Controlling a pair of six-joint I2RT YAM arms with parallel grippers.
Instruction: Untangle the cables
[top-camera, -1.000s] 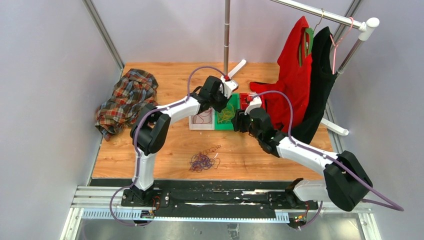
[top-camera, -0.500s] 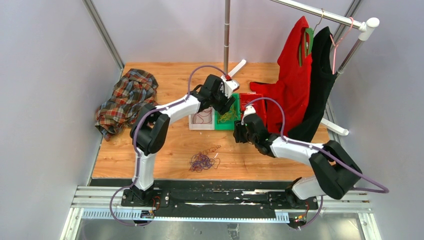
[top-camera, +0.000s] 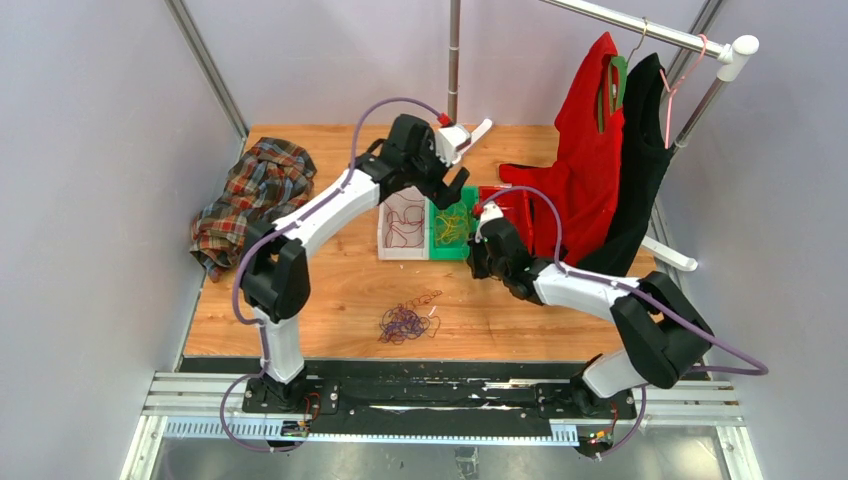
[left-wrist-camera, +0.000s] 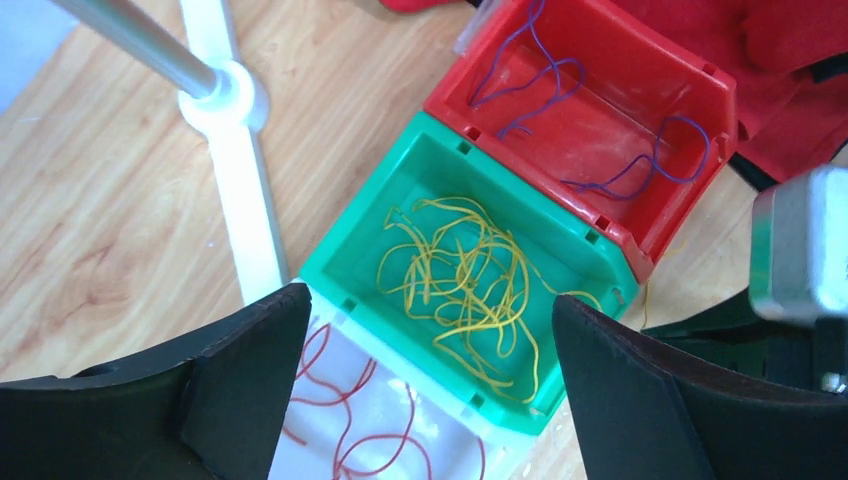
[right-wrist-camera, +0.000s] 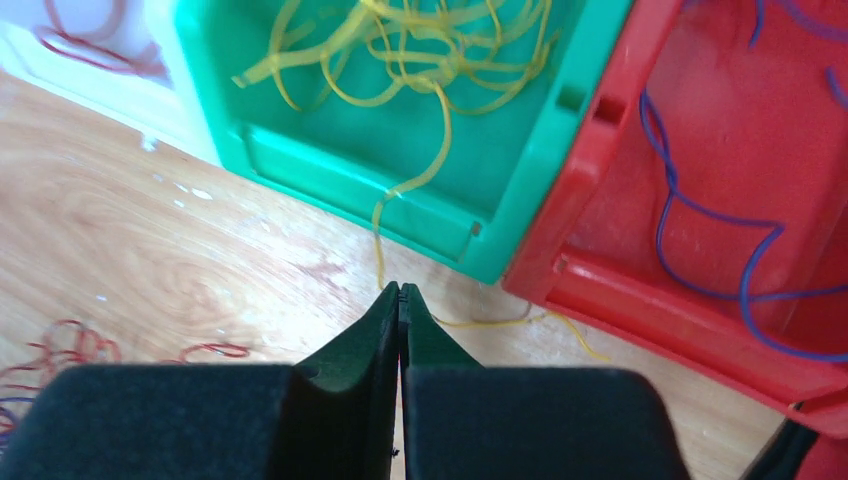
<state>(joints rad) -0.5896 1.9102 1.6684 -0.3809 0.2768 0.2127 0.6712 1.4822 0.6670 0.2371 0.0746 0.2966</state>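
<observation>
- yellow cables are lying loosely bunched in the green bin, which is sitting between the other two bins.
- purple cables are lying in the red bin; dark red cables are lying in the white bin.
- a mixed tangle of cables is lying on the wooden table, nearer the arm bases and apart from the bins.
- a stray yellow cable is trailing over the green bin's lip onto the table.
- the right gripper is pinching this stray cable, jaws clamped together, just in front of the green bin.
- the left gripper is hovering above the green bin, jaws spread wide, holding nothing.
- a plaid shirt is lying heaped at the table's far left.
</observation>
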